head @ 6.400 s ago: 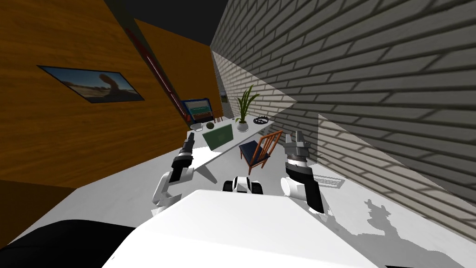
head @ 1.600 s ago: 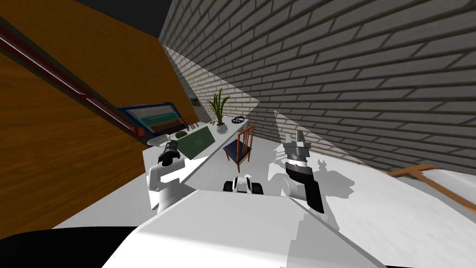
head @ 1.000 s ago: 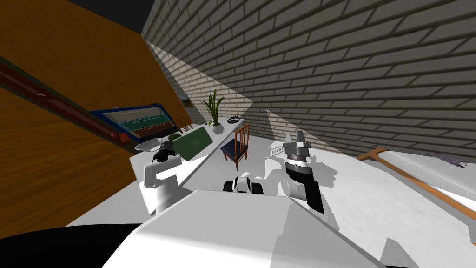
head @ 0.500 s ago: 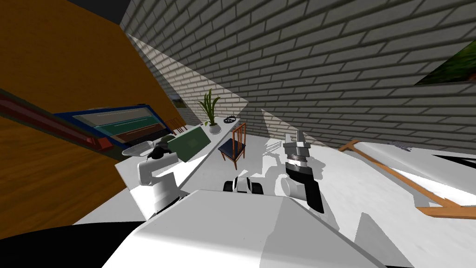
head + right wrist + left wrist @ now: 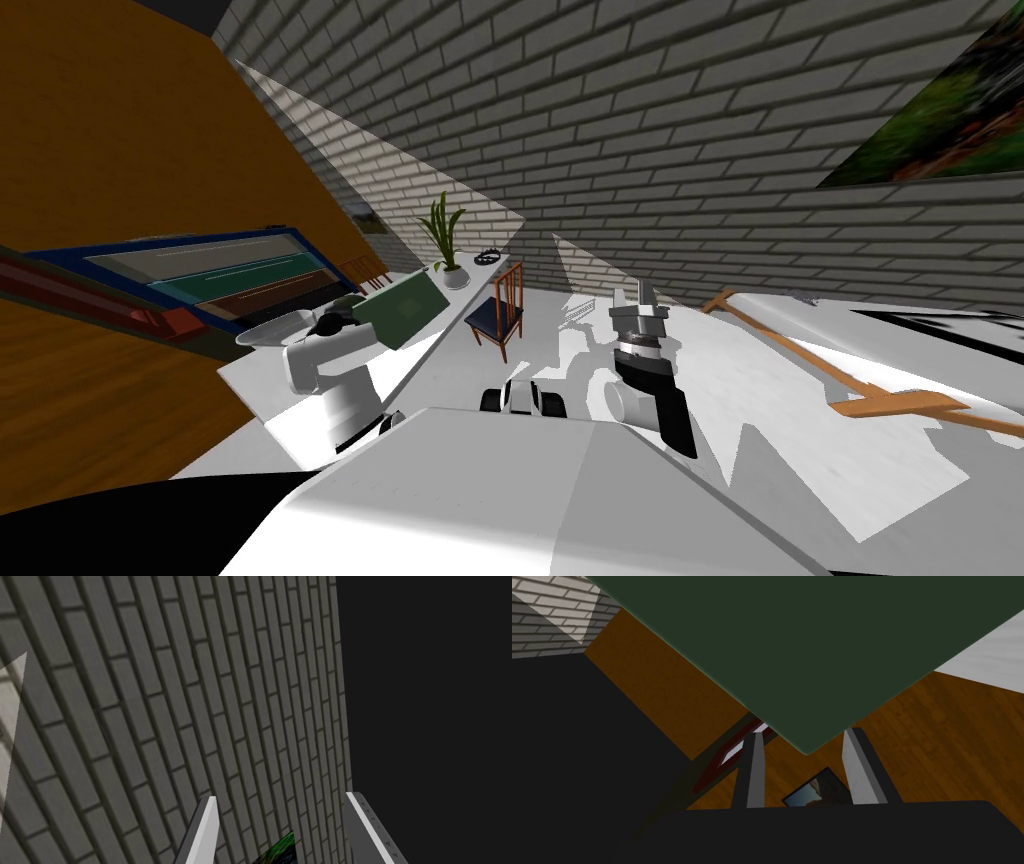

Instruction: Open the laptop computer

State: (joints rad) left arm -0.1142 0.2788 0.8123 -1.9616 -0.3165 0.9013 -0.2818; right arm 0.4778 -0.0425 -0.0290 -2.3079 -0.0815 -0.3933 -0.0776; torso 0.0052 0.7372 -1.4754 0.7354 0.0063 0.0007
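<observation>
The laptop (image 5: 402, 308), a dark green slab, sits on the long white surface (image 5: 432, 335) by the wooden wall. A potted plant (image 5: 446, 240) stands farther along and a chair (image 5: 500, 312) is beside the surface. The left end effector (image 5: 807, 768) is at the laptop with its fingers spread. One corner of the green slab lies just past the fingertips, and I cannot tell whether they touch it. The right end effector (image 5: 637, 298) is held up well apart from the surface, fingers likewise spread.
</observation>
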